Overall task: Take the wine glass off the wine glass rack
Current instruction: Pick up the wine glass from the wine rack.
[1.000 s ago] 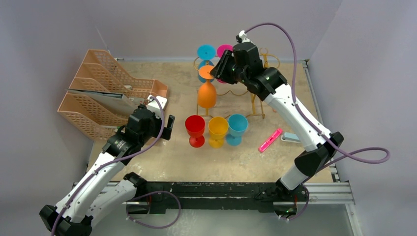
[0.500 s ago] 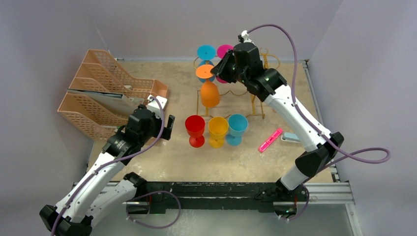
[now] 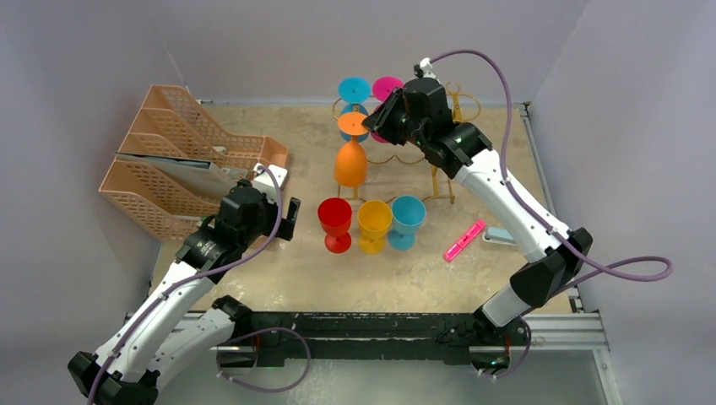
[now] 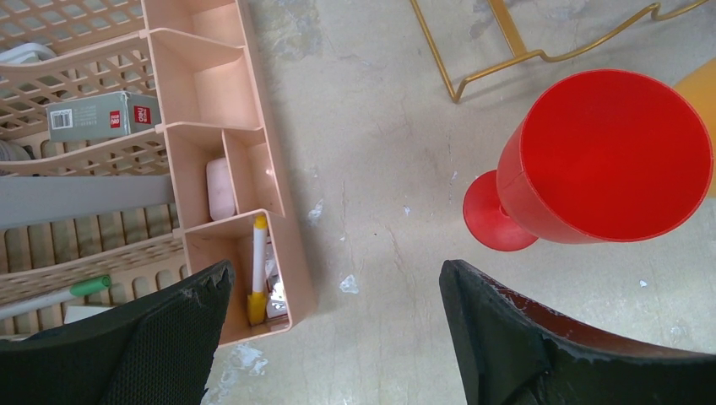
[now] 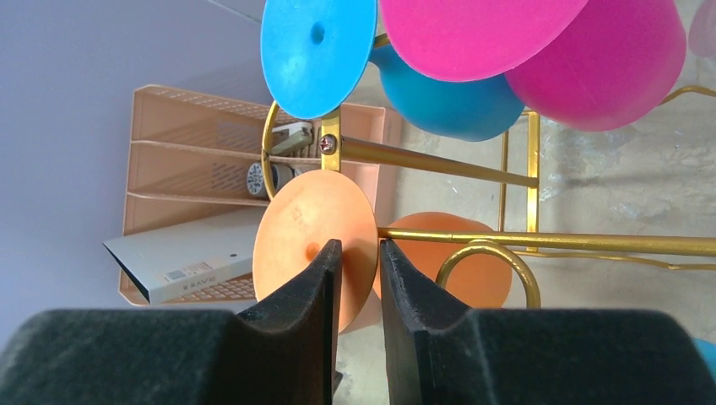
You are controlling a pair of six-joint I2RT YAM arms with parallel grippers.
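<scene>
The gold wire wine glass rack [image 3: 438,174] stands at the back middle of the table. An orange wine glass [image 3: 350,164] hangs upside down at its left end, foot [image 3: 352,125] on top. My right gripper [image 3: 376,123] is closing on the edge of that foot; in the right wrist view the orange foot [image 5: 304,221] sits between the fingers [image 5: 319,278] of the gripper [image 5: 360,255], at the end of the gold rail [image 5: 549,243]. Blue [image 5: 317,51] and pink [image 5: 608,76] glasses hang behind. My left gripper [image 3: 291,218] is open and empty above the table [image 4: 363,278].
Red [image 3: 335,221], yellow [image 3: 373,224] and blue [image 3: 407,219] glasses stand upright in front of the rack; the red one [image 4: 608,160] is just right of my left gripper. Peach mesh file trays [image 3: 169,160] fill the left. A pink marker [image 3: 465,240] lies at right.
The orange glass's bowl swung a little right, then back left, under the foot. The right wrist shifted slightly to the right. The left arm has not moved.
</scene>
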